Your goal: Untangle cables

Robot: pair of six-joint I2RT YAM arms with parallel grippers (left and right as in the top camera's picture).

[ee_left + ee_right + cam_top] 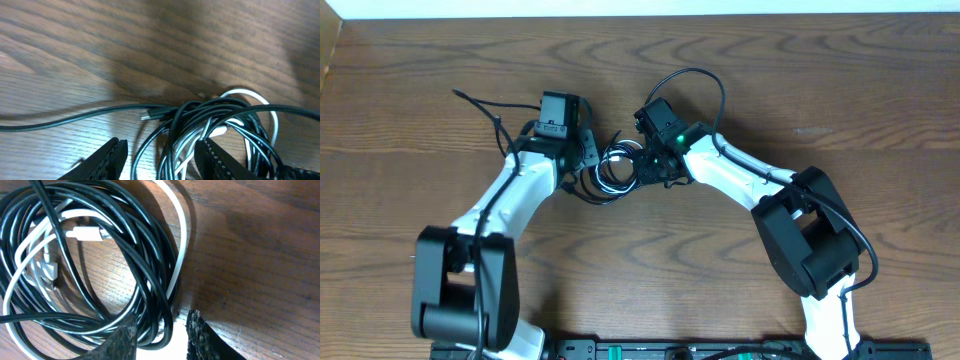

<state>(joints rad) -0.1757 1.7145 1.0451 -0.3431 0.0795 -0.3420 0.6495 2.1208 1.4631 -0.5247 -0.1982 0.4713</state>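
The cables (pixel 613 168) are seen bundled in one tangled coil, laid flat on the wooden surface (pixel 740 60). Several black loops (pixel 155 265) are wound together, with a white cable (pixel 183 235) threaded through and around them. A white plug end (pixel 87 232) is seen inside the coil. One black strand (pixel 65 121) is stretched away from the bundle.

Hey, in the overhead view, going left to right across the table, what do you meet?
Loose thin black cable strand → left end effector → tangled coil of black and white cables → right end effector.
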